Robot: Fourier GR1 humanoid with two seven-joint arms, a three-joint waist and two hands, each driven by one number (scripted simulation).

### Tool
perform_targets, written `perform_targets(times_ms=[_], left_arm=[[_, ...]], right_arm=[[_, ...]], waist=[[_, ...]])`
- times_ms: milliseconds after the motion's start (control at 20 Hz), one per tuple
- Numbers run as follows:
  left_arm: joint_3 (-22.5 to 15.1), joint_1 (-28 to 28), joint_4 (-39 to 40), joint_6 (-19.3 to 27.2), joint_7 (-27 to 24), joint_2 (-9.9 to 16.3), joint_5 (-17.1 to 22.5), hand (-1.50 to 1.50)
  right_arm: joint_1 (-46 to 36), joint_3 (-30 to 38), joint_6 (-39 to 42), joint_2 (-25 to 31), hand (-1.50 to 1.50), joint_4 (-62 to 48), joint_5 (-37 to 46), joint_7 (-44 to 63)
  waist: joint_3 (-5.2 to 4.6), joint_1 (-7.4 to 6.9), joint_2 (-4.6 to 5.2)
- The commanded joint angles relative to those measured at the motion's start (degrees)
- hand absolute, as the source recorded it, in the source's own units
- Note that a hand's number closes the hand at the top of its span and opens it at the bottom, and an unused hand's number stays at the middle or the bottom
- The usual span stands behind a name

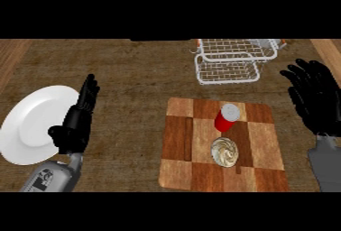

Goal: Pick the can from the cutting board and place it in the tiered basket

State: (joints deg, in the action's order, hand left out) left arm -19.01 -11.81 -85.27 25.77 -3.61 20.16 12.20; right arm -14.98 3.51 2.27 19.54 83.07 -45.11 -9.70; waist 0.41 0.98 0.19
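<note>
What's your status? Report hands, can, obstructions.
Left hand open, resting beside white plate. Right hand open, right of cutting board. Red can upright on board, untouched. Cupcake beside it; path to tiered basket looks clear.

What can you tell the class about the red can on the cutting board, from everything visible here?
The can is a small red cylinder with a pale grey, metallic-looking top. It stands upright, seen from steeply above, on the upper middle of the wooden checkered cutting board. Just below it on the board lies a round, pale swirled item, close by; whether they touch is unclear. Neither hand touches the can. The white wire basket sits beyond the board.
</note>
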Motion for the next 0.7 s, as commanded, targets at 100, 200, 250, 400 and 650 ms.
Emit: perform_targets(times_ms=[100,200,250,400,650], left_arm=[[-0.6,-2.6,1.4,1.1,2.9,-1.2,-2.4,0.0],[-1.9,3.9,-1.9,0.0,0.4,-1.2,-2.3,0.0],[-0.9,2.1,1.5,-0.1,-0.6,-2.2,-2.3,0.0],[-1.9,1.1,0.3,1.8,1.7,-2.8,-3.4,0.0],[-1.5,1.5,-0.3,1.6,1.8,-2.5,-3.1,0.0]], right_arm=[[8.1,4.4,25.9,2.7,-1.5,-8.0,-8.6,-4.9],[12.5,6.3,26.4,8.3,-1.5,0.6,-9.4,-0.8],[14.5,6.1,29.8,8.7,-1.5,-1.4,-5.8,-4.1],[13.5,7.7,26.7,18.1,-1.5,2.9,2.6,-1.9],[12.7,6.4,24.9,30.6,-1.5,11.4,19.5,1.2]], waist=[[-0.26,-0.48,0.01],[-0.39,-0.27,-0.44],[-0.39,-0.14,-0.25],[-0.47,0.61,-0.52],[-0.73,0.34,-0.79]])
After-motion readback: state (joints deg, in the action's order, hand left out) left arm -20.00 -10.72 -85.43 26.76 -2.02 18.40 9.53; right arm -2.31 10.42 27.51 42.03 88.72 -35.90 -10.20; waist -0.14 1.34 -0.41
